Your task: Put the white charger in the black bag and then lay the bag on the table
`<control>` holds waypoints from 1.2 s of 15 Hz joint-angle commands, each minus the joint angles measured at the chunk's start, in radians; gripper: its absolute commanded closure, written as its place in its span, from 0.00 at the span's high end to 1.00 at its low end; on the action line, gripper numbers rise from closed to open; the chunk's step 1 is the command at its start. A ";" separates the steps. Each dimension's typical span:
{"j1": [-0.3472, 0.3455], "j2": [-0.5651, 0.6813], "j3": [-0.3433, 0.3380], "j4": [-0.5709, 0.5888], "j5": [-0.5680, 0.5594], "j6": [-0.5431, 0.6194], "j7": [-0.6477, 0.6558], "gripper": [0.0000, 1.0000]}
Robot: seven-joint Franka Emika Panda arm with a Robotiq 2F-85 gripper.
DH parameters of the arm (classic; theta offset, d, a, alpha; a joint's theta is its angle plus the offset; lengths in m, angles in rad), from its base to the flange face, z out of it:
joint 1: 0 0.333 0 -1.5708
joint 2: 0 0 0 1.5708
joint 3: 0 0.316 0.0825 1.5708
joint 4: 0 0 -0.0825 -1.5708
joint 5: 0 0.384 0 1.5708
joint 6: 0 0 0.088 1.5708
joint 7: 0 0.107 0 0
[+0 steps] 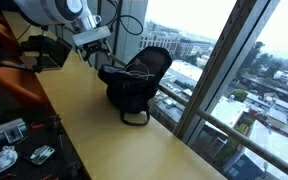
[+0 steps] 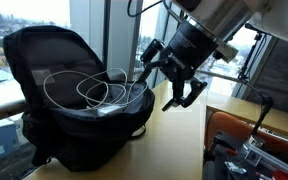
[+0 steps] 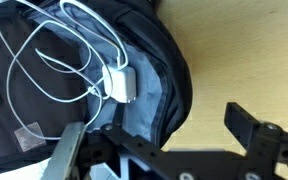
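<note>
The black bag (image 1: 142, 78) stands on the tan table (image 1: 114, 135) against the window, with its mouth open. The white charger's plug block (image 3: 122, 85) lies on the bag's grey-blue lining, and its thin white cable (image 3: 44, 60) curls in loops inside the opening; the loops also show in an exterior view (image 2: 89, 90). My gripper (image 3: 159, 140) is open and empty, right at the bag's rim; one finger is over the bag (image 3: 14, 90) and the other over the table (image 3: 224, 50). Both exterior views show the gripper (image 1: 96, 45) (image 2: 169, 85) beside the bag (image 2: 54, 130).
A tall window with dark frame posts (image 1: 209, 80) runs along the table's far edge. An orange chair (image 1: 14, 70) and an open laptop (image 1: 49, 55) sit near the robot's base. Small clutter (image 1: 14, 150) lies on a lower surface beside the table.
</note>
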 commanded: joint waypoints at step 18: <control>-0.021 0.160 -0.021 0.133 -0.024 -0.051 -0.051 0.49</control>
